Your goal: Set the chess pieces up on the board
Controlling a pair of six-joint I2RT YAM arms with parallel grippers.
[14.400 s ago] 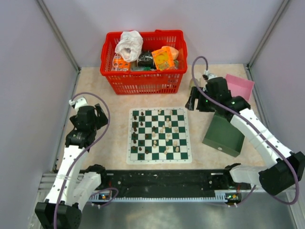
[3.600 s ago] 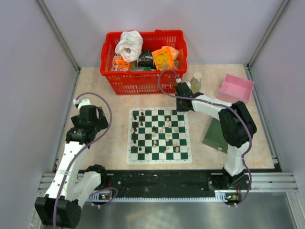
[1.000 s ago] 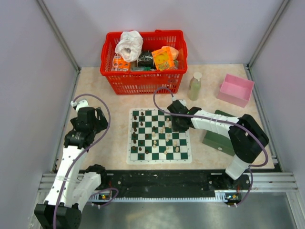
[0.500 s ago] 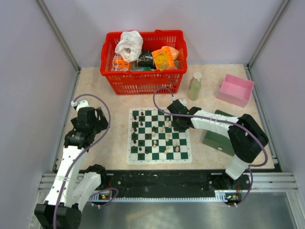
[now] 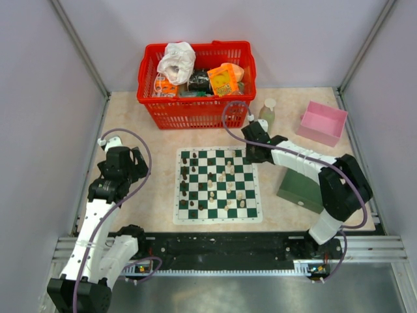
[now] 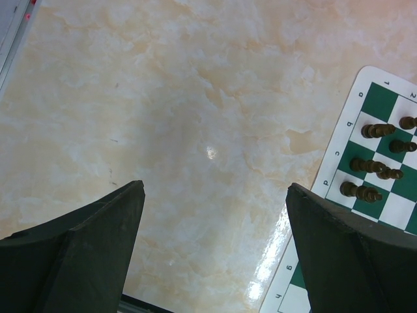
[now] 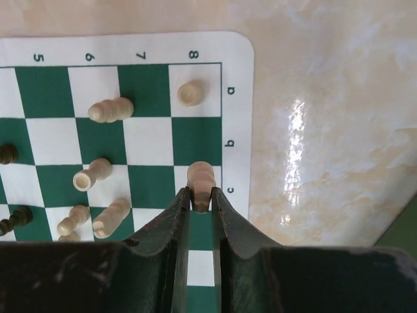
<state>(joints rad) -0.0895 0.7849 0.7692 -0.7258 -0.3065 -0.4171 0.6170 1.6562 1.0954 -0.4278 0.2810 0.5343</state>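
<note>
Maybe half done: dark pieces [image 5: 185, 177] look lined up on the side of the board [image 7: 240, 130] away from the right hand [image 7: 201, 195], while most cream ones [image 7: 98, 195] lie scattered to its left. Right hand clenched on one cream piece [image 7: 201, 176] over the edge squares, corner piece [image 7: 189, 92] standing just ahead. Left hand [image 6: 215, 188] wide open, empty — over bare desk [image 6: 195, 98].

walls [image 5: 313, 39]: pale lilac | tabletop [image 5: 163, 138]: glossy beige marble, glare patches

red basket [image 5: 195, 112], bottle [image 5: 266, 112], pink tray [image 5: 314, 131], green box [image 5: 302, 187]
</note>
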